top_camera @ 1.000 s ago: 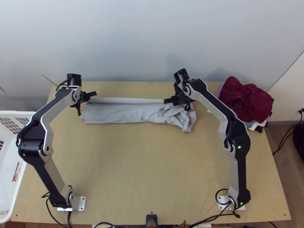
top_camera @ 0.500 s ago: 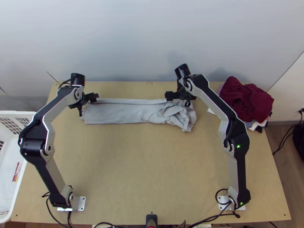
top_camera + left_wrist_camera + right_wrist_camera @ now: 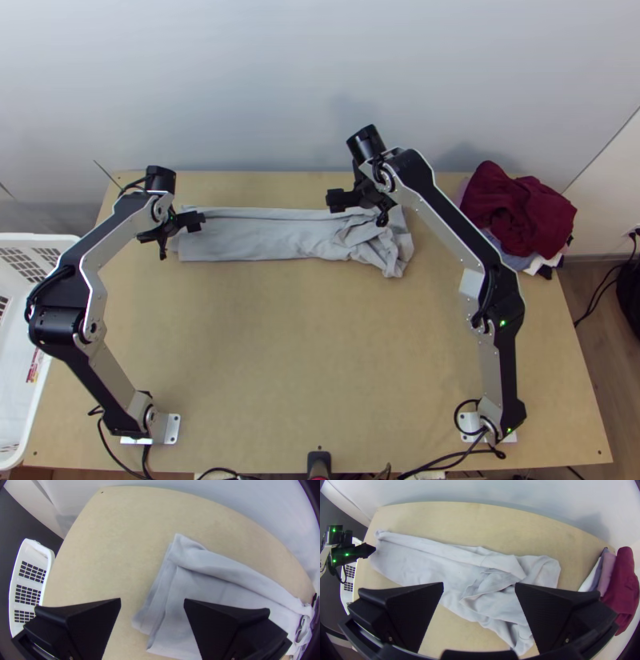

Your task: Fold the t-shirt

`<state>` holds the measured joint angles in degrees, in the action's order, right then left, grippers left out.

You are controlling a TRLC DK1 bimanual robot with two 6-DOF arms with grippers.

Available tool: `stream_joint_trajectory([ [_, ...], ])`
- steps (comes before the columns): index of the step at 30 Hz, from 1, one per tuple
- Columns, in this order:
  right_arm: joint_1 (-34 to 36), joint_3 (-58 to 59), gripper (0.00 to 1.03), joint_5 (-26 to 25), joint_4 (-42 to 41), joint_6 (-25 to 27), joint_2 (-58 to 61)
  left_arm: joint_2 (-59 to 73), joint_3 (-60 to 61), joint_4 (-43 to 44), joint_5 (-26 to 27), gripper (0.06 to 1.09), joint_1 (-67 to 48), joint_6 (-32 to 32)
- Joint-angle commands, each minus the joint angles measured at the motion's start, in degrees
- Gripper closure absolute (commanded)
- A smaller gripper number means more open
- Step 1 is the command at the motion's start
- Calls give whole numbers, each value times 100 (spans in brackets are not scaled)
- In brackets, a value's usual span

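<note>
In the top view the light grey t-shirt (image 3: 264,237) lies as a long folded strip across the table's far part, flat at its left end and bunched at its right. My left gripper (image 3: 178,232) is over the strip's left end, and my right gripper (image 3: 356,210) is above its far edge near the bunched part. Seen from its own wrist, my left gripper (image 3: 152,603) has its fingers wide apart, one over the cloth and one over bare wood. The right wrist view has my right gripper (image 3: 479,586) open above the t-shirt (image 3: 500,596), holding nothing.
A heap of clothes with a dark red garment (image 3: 520,210) on top lies at the table's far right. Beside the table's left edge stands a white basket (image 3: 36,240). Bare wood (image 3: 320,352) spreads between the t-shirt and the arms' bases.
Over the last half second my right gripper has moved left along the t-shirt's far edge, and my left gripper has come slightly toward the near side. The t-shirt looks unmoved.
</note>
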<state>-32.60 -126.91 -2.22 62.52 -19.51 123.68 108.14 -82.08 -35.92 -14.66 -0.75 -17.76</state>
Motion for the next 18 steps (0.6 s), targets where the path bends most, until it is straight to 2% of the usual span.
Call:
stream_joint_trajectory([
  [1,-256,-44,3,-7,173,-9,-98,85,202,103,-2,16,-48,27],
  [9,-467,-53,3,-7,287,-9,-116,445,219,121,-2,17,-92,53],
  [12,-493,-35,3,-7,296,-9,-107,463,263,217,15,29,-118,53],
  [15,-493,-18,3,2,296,-9,-98,445,316,393,33,48,-171,97],
  [18,-484,-18,3,2,304,-9,-72,463,448,604,33,57,-215,211],
])
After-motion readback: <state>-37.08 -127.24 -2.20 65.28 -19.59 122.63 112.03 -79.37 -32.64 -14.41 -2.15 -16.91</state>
